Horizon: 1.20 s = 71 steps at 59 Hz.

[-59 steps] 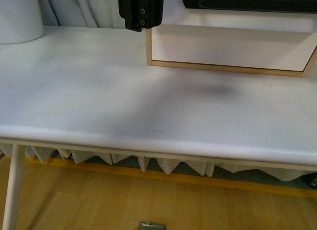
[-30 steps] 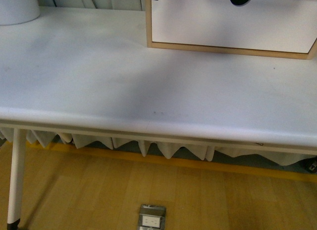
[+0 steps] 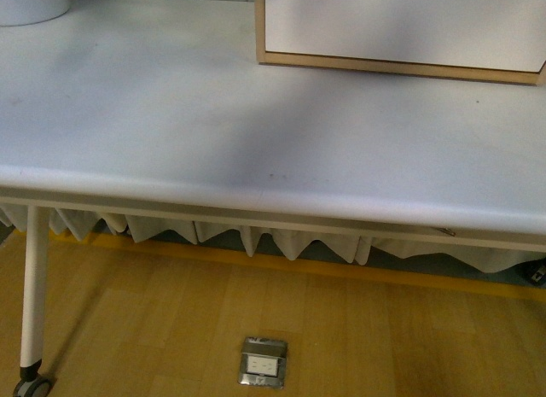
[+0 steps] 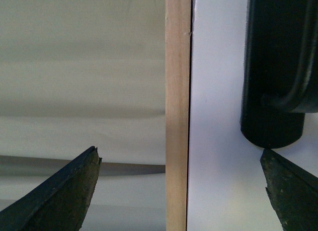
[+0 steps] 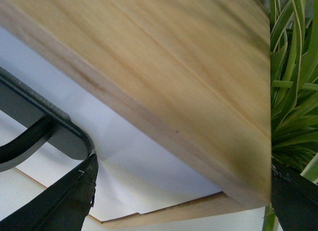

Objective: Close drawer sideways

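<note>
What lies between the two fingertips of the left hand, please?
In the left wrist view, the cabinet's light-wood edge and a strip of the white drawer front lie between the fingertips of the open left hand.

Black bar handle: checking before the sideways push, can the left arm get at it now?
Probably yes: the left gripper is open and the handle sits right beside it, with nothing visible between them.

Wide white table top (image 3: 213,132) before me, light-wood cabinet with white front (image 3: 384,66) standing on its far right, white round tub (image 3: 30,4) far left
</note>
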Tool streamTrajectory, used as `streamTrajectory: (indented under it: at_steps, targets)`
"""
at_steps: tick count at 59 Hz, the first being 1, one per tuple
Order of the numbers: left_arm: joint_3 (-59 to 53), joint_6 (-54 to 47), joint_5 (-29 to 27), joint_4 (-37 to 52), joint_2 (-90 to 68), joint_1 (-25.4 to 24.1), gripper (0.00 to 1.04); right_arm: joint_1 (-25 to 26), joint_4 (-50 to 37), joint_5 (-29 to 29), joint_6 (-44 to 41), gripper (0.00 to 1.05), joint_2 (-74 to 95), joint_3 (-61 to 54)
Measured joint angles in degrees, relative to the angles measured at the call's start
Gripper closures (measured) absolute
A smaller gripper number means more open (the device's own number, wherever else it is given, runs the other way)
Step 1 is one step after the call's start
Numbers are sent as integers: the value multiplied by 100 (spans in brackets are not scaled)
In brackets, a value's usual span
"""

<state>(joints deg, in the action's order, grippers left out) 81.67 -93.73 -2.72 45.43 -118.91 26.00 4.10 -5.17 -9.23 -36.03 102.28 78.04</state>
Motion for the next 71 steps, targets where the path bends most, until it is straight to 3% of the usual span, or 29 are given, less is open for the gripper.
streamTrajectory:
  at_steps: [23, 36, 41, 48, 59, 71]
  targets:
    - [-2011, 1270, -737, 358, 1703, -105, 6, 271, -297, -402, 365, 9, -1888, -1742]
    - [-3952, 2693, -1508, 621, 3377, -107, 6, 446, -437, -487, 835, 9, -3668, -3366]
    - [-4835, 3165, -1764, 614, 4113, -118, 6, 511, -402, -271, 1034, 9, -4559, -4138]
    - [-6070, 3807, -2162, 61, 5431, -238, 6, 492, -216, 186, 1458, 9, -5914, -5104]
    - [-6959, 4870, -2579, -1803, 7412, -549, 6, 396, -181, 820, 2004, 9, -7534, -6113]
    - [-6990, 5160, -2562, -1915, 7606, -566, 6, 396, -177, 839, 2267, 9, -7729, -6151]
